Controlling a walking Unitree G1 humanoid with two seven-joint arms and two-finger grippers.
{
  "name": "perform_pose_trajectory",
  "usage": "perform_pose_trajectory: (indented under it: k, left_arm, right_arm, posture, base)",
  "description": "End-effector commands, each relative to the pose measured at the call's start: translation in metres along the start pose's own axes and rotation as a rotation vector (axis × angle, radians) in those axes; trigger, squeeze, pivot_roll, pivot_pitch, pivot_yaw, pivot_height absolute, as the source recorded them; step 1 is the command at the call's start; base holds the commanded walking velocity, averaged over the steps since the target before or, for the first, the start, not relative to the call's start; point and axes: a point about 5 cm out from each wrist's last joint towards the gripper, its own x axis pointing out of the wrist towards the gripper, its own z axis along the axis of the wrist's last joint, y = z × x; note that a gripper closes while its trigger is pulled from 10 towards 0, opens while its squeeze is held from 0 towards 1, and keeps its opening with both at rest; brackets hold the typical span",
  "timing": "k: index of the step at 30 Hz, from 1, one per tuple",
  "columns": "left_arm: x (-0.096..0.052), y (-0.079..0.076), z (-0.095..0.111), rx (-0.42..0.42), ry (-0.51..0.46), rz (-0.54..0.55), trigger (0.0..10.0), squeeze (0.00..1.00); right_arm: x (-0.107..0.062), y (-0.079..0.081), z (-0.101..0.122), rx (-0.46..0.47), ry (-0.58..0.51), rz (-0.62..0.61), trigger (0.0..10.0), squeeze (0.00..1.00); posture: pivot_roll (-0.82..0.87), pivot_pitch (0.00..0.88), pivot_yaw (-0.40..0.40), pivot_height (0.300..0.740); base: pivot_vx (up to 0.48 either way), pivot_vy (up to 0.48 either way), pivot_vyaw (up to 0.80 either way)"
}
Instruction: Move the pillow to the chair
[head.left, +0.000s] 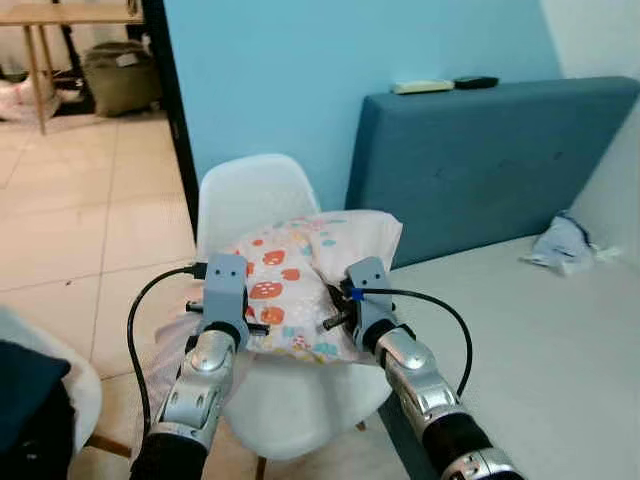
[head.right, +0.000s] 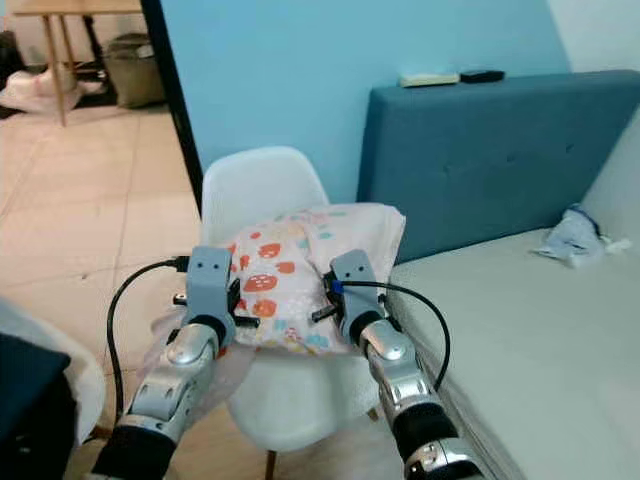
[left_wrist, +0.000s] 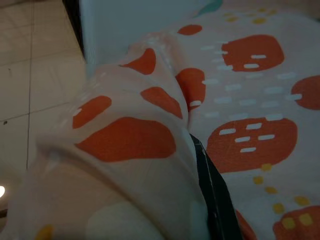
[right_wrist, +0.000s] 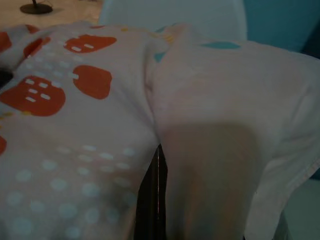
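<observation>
Pillow (head.left: 295, 285): white, printed with orange shapes and small dots, held up in the air by both grippers, in front of the white chair (head.left: 250, 195). Left gripper (head.left: 232, 322): at the near left edge, fingers clamped on a fold of pillow fabric. Right gripper (head.left: 338, 316): at the near right edge, fingers likewise pinching the fabric. Bed (head.left: 540, 330): just right of the chair, pale mattress. Headboard (head.left: 490, 160): blue, behind the bed. Crumpled cloth (head.left: 562, 245): on the mattress, well apart from the chair.
</observation>
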Motion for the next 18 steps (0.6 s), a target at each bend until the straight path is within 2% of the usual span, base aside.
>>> perform_pose_trajectory:
  k: [1, 18]
  left_arm:
    - [0.0014, 0.0307, 0.0004, 0.038, 0.000, 0.147, 10.0, 0.00]
    - [0.0031, 0.0213, -0.0043, 0.058, 0.058, 0.098, 10.0, 0.00]
  right_arm:
    - [-0.0079, -0.0196, -0.0069, 0.011, 0.023, -0.096, 10.0, 0.00]
    - [-0.0079, -0.0187, -0.0083, 0.012, 0.030, -0.096, 10.0, 0.00]
  posture:
    - [-0.03, 0.041, -0.060, 0.740]
    - [-0.03, 0.058, -0.059, 0.740]
  base:
    - [0.000, 0.000, 0.80]
    - [0.000, 0.000, 0.80]
